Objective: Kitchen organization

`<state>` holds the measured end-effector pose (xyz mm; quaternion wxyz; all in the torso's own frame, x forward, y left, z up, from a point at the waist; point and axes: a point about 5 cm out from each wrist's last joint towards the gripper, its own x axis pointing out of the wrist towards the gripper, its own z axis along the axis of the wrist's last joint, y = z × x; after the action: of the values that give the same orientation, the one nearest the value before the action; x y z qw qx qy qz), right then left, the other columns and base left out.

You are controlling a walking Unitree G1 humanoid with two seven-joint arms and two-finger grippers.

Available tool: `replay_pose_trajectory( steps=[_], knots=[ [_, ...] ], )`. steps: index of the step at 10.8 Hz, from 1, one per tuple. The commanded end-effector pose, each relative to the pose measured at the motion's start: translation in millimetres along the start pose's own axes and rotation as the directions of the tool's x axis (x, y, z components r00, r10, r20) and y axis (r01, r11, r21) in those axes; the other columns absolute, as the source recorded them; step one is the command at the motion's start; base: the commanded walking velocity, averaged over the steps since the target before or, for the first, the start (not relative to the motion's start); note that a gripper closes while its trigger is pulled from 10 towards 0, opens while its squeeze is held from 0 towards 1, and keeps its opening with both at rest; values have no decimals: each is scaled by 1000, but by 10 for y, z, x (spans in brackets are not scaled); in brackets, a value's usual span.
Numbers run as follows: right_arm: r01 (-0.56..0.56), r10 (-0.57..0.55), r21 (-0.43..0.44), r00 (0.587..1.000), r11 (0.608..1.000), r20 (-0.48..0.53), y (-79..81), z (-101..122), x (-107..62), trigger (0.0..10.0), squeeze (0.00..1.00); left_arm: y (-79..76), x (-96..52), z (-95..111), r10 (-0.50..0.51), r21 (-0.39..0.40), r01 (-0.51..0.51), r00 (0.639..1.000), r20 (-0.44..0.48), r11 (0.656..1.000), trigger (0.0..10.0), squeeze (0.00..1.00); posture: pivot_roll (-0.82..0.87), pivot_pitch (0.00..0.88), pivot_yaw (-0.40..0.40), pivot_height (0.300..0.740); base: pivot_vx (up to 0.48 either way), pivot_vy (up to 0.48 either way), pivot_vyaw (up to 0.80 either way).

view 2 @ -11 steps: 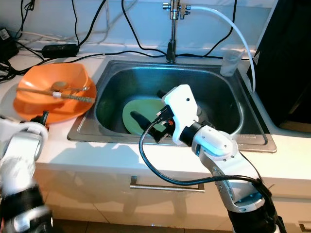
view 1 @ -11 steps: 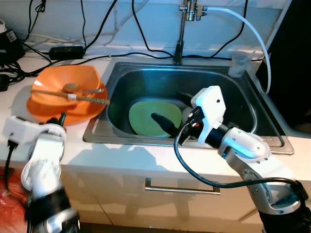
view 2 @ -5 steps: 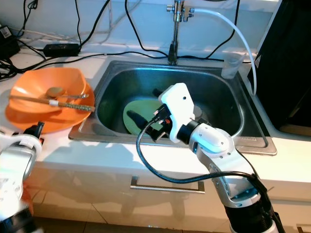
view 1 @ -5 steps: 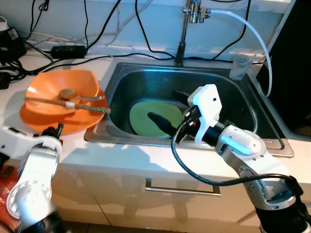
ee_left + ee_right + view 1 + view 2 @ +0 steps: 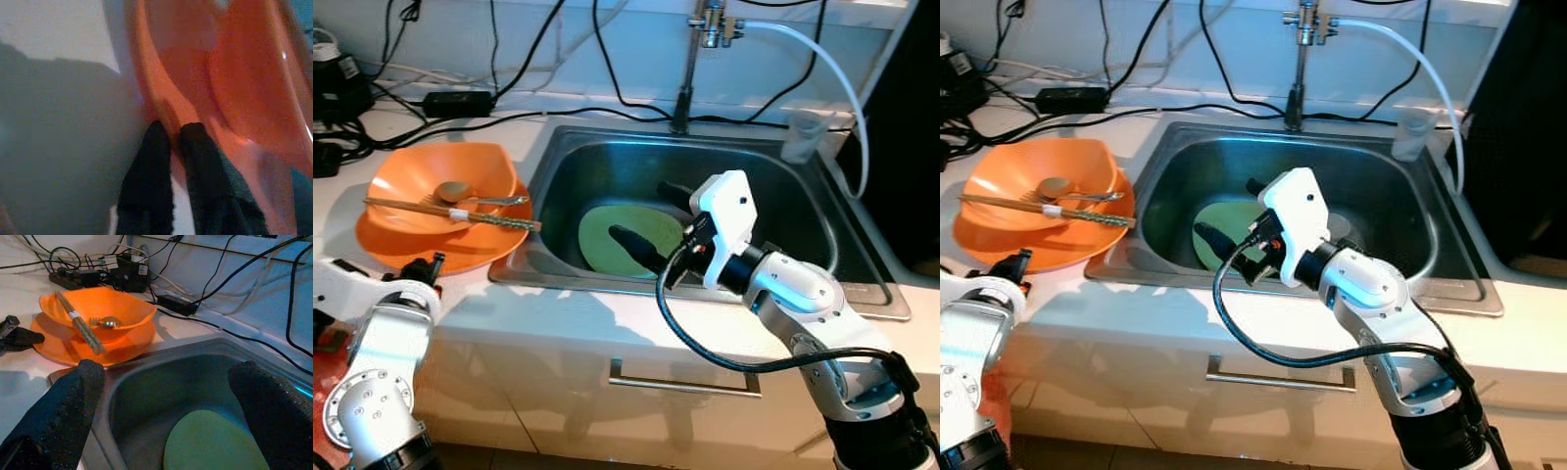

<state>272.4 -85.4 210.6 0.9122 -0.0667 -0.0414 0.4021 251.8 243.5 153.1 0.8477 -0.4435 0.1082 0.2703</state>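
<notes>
Step in hand, as judged: clearing dishes, with the orange plate at the left claw as the target. The right claw (image 5: pixel 640 221) is held above the sink, released and spread wide, over the plate's right half; it does not touch the plate. In the right wrist view the plate is seen between and below the two spread fingers (image 5: pixel 68 411).

Next move, as judged: the right claw stays still while the left claw works at the orange plate. The green plate lies flat on the basin floor, so an edge grip is needed; slip on smooth wet steel is likely.

The left claw (image 5: pixel 173 134) is set at the near rim of the orange plate (image 5: pixel 391 243), at the table's near-left part, fingers nearly together. Whether the rim is pinched cannot be told.

Materials:
- Sink: brushed stainless steel, rectangular, rounded corners, faucet (image 5: pixel 690 59) at its far edge.
- Green plate: matte, flat, oval-looking.
- Orange bowl (image 5: pixel 445 181): glossy plastic, wavy rim, stacked on the orange plate.
- Chopsticks (image 5: pixel 455 211) are laid across the bowl, a spoon (image 5: pixel 470 195) inside it.
- Clear cup (image 5: pixel 803 135) at the sink's far right corner.
</notes>
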Motion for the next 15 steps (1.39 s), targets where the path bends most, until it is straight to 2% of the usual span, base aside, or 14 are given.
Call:
replay_pose_trajectory(
  steps=[1,3,14,15],
  knots=[
    [-2,2,-18,1000,1000,7,-19,22,9,10000,184,177,63,-268,107,47,-101,985,-134,994,10000,1000,30,0,2,740,0,0,0],
    [-1,1,-21,1000,1000,6,-25,20,8,10000,184,88,78,-303,58,55,-50,985,-162,997,10000,1000,31,0,5,740,0,0,0],
    [-1,1,-21,1000,1000,6,-26,20,9,10000,184,83,78,-303,58,55,-49,985,-161,997,10000,1000,31,0,5,740,0,0,0],
    [40,-40,-32,999,999,-4,-122,-11,-30,10000,176,43,-1,-317,13,147,14,983,-182,989,10000,1000,53,0,66,740,0,0,0]
  ],
)
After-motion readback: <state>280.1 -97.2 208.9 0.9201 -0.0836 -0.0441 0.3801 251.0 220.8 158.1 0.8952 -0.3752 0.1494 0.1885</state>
